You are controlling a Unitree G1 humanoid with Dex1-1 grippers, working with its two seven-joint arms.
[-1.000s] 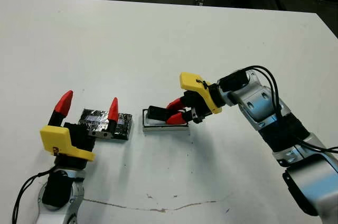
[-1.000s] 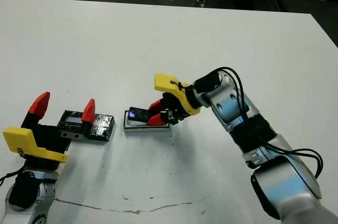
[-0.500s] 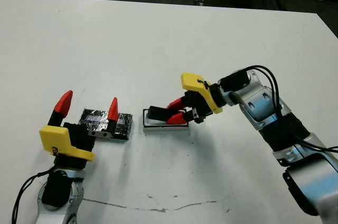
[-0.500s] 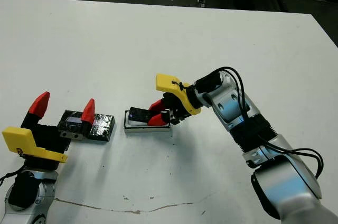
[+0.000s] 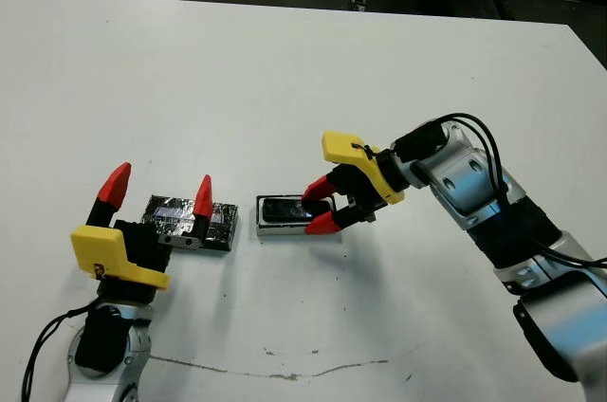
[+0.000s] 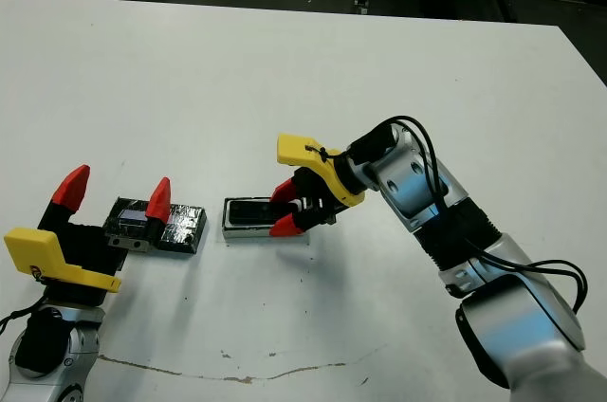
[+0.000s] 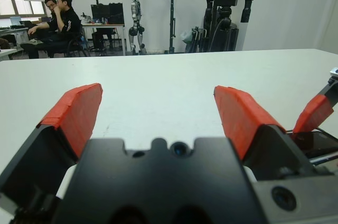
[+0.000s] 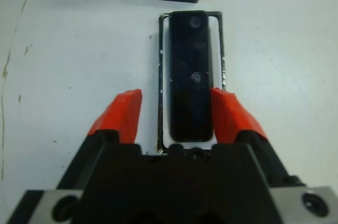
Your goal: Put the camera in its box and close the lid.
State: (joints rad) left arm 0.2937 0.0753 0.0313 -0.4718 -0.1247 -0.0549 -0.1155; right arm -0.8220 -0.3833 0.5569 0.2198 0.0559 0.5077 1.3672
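right gripper (image 5: 321, 210) spread, over box (image 8: 190, 76) — camera (image 8: 190, 73) lies inside | left gripper (image 5: 157, 192) spread, empty — beside lid (image 5: 187, 222)

The camera (image 8: 190, 75) was glossy black, lying in the box (image 8: 217, 49), which was white inside with a thin black rim. The lid (image 5: 180, 218) was black with a shiny crinkled surface and silvery-grey strips. Both grippers had red fingertips, yellow housings and black bodies; the table (image 5: 285, 70) was white.
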